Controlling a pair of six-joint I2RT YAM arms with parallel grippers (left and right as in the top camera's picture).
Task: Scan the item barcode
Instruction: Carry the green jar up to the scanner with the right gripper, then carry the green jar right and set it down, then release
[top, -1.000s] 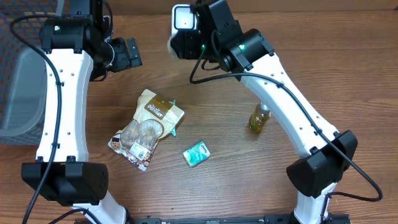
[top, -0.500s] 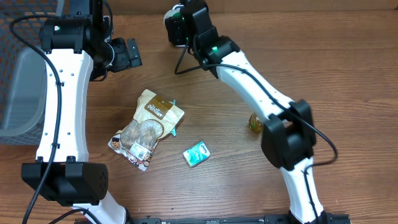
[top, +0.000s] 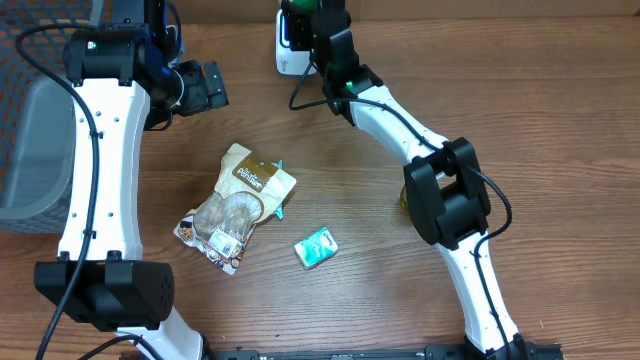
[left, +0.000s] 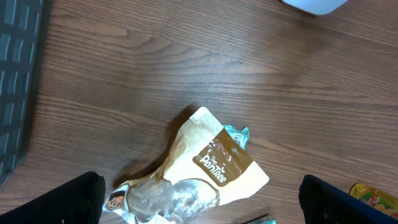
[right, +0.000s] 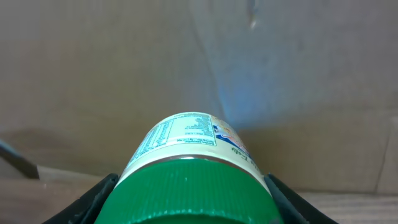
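Entry, scan step: found bottle (right: 186, 146) clamped between fingers of right gripper (right: 189, 208), gripped at green cap end, apparently lifted off table (top: 520, 120) at its far edge, close to cardboard wall. Cannot place a scanner in any view. Noted faint bluish patch on wall just above and right of bottle, judged possibly scanner light. Took the hold as a presentation of the label toward a reader out that way. Judged cap-end grip chosen to leave label bare all round.

Orientation: read long axis as running straight away from wrist camera, roughly level, cap nearest lens, base toward wall. Saw printed facts panel on upper left of body, coloured print on upper right. Found no barcode in view, so cannot tell barcode side. Expect need for a roll about long axis to bring code round.

Found left gripper (top: 205, 87) spread wide and empty, parked above snack bag (top: 238, 205), judged kept clear of the scan. Noted teal packet (top: 316, 247) near bag on table, both lying loose, presumably queued for later scans
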